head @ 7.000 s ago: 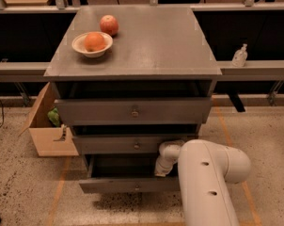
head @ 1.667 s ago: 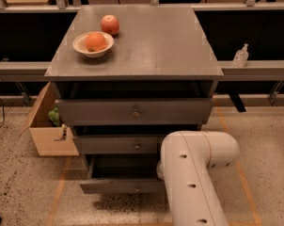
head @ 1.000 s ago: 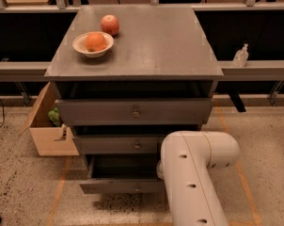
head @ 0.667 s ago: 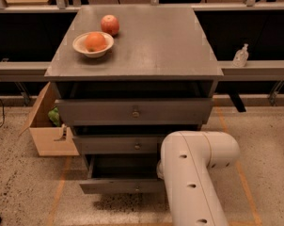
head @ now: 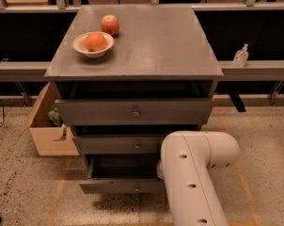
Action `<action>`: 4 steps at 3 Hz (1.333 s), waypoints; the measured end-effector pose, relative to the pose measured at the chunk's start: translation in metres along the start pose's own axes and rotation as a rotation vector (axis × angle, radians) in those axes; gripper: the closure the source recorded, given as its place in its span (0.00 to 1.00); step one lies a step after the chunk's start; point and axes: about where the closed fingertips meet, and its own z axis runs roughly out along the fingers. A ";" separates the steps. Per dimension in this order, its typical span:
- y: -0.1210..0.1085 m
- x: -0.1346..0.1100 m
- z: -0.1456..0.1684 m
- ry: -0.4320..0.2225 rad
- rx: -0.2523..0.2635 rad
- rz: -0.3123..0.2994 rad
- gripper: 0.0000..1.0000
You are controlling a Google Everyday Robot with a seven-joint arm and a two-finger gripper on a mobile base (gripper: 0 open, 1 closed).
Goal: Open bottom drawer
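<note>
The bottom drawer (head: 114, 186) is the lowest and narrowest grey front of the cabinet, with a small round knob (head: 137, 189) at its centre. It stands pulled out, and its dark inside (head: 121, 166) shows below the middle drawer. My white arm (head: 193, 173) comes up from the bottom edge and covers the drawer's right end. My gripper (head: 159, 170) is almost wholly hidden behind the arm, at the drawer's right side just above its front.
The middle drawer (head: 116, 145) and the wide top drawer (head: 132, 112) stick out slightly. On the cabinet top (head: 156, 41) are a bowl with an orange (head: 93, 43) and an apple (head: 110, 24). A cardboard box (head: 50, 131) stands at the left. A sanitizer bottle (head: 240, 55) stands on the right ledge.
Since seven seconds ago my arm has swung left and nearer, hiding the wrist and the drawer's right end. Nothing has visibly moved in the last two seconds.
</note>
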 end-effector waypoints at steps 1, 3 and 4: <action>0.000 0.000 0.000 0.000 0.000 0.000 1.00; 0.000 0.000 0.000 0.000 0.000 0.000 0.85; 0.000 0.000 0.000 0.000 0.000 0.000 0.86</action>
